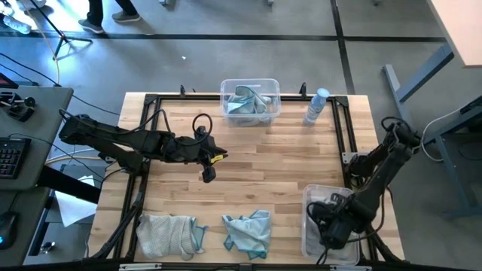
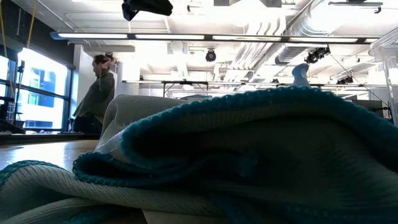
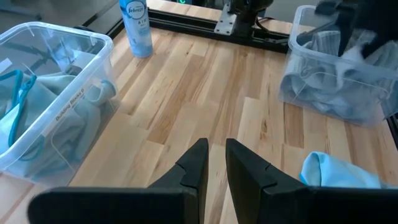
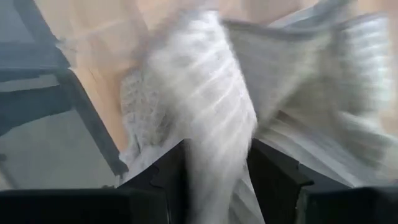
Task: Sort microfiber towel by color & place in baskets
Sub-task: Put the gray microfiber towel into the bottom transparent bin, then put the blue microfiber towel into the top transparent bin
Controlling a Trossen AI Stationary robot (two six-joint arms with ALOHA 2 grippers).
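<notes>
We note the light wooden slatted table (image 1: 256, 162) ringed by a black metal frame (image 1: 340, 128). At its far edge, centre, sits a clear plastic rectangular basket (image 1: 250, 100) with pale teal-blue towels (image 1: 248, 102) bundled inside. Beside it, toward the right far corner, stands a white-blue spray bottle (image 1: 316, 107).

At the near right corner we see a second clear plastic basket (image 1: 310, 197) holding light grey cloth (image 3: 339, 93). The right gripper (image 1: 331, 229) hangs down into this basket. In the right wrist view its two dark fingers (image 4: 277, 171) stand parted, with a pale grey ribbed microfiber towel (image 4: 211, 124) between them; the cloth is blurred, and we cannot tell whether the fingers grip it or stand loose beside it.

The left gripper (image 1: 208, 172) is over the bare middle of the table, well apart from every towel. Its fingers (image 3: 196, 165) are nearly together, a thin gap between them, nothing held.

On the near edge lie two loose towels: a grey towel with teal edging (image 1: 169, 235) at near left, crumpled, and a teal-blue towel (image 1: 248, 232) near the centre, just beside it but apart. The low view is filled by teal-edged cloth (image 2: 249, 155) close to the lens; a person (image 2: 96, 96) stands in the room beyond.
</notes>
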